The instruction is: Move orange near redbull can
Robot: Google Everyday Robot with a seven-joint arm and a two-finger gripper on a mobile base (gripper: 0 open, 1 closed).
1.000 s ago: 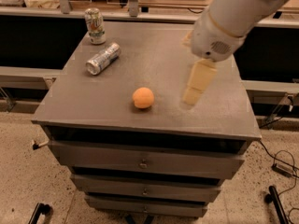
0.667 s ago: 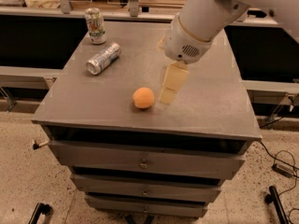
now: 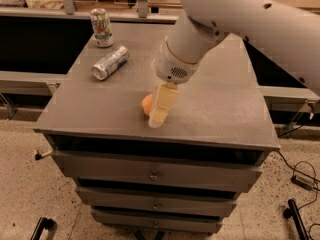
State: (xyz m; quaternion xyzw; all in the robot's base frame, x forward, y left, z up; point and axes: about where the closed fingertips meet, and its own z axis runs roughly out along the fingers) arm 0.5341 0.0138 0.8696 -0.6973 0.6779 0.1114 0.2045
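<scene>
The orange [image 3: 146, 103] sits near the front edge of the grey cabinet top [image 3: 220, 109], mostly hidden behind my gripper [image 3: 160, 111]. My gripper hangs from the white arm and reaches down right in front of the orange, its tip a little above the table surface. The redbull can [image 3: 110, 63] lies on its side at the back left of the top, well apart from the orange.
A can with a white, green and red label [image 3: 101, 28] stands upright at the far back left corner. The cabinet has drawers [image 3: 155, 174] below the top. Shelving and counters run behind it. A cable [image 3: 300, 179] lies on the floor at right.
My arm has swung left and down toward the orange; the gripper now covers most of it. The orange and both cans have not moved.
</scene>
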